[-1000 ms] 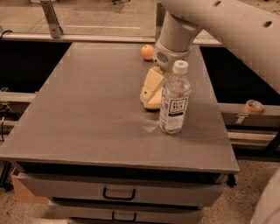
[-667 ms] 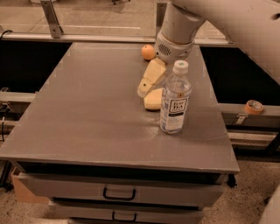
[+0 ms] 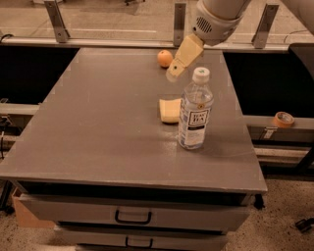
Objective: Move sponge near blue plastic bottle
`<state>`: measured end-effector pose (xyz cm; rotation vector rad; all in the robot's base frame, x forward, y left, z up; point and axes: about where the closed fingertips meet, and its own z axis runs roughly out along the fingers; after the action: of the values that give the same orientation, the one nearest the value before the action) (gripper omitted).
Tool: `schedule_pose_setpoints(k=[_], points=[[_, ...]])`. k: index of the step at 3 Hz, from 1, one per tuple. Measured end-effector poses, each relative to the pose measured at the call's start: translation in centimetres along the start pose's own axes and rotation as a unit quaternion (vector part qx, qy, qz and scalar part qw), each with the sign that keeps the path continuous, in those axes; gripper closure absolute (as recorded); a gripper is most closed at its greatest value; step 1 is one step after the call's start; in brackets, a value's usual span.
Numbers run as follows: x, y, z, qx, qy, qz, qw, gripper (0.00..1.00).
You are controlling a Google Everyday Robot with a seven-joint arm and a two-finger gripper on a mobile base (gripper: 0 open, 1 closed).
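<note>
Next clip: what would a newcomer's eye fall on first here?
The blue plastic bottle stands tallest, right of the middle of the grey table, with the pale sponge lying flat close beside it on its left. Above them hangs the gripper, off the table, near a small orange at the far edge.

A smooth white rounded arm (image 3: 221, 12) bears a patch of small vent holes; its tan, wedge-shaped end effector (image 3: 174, 73) hangs over the bench (image 3: 98, 127).
</note>
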<state>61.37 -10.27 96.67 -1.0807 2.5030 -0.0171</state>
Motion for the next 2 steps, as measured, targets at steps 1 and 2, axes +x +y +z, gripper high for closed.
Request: schedule_pose_setpoints(k=[1,2], points=[[-0.5,-2.7,-3.3,0.064,-0.040,0.026,0.9968,0.00],[0.2,-5.6,-7.9,0.150,-0.082,0.052,0.9838,0.00]])
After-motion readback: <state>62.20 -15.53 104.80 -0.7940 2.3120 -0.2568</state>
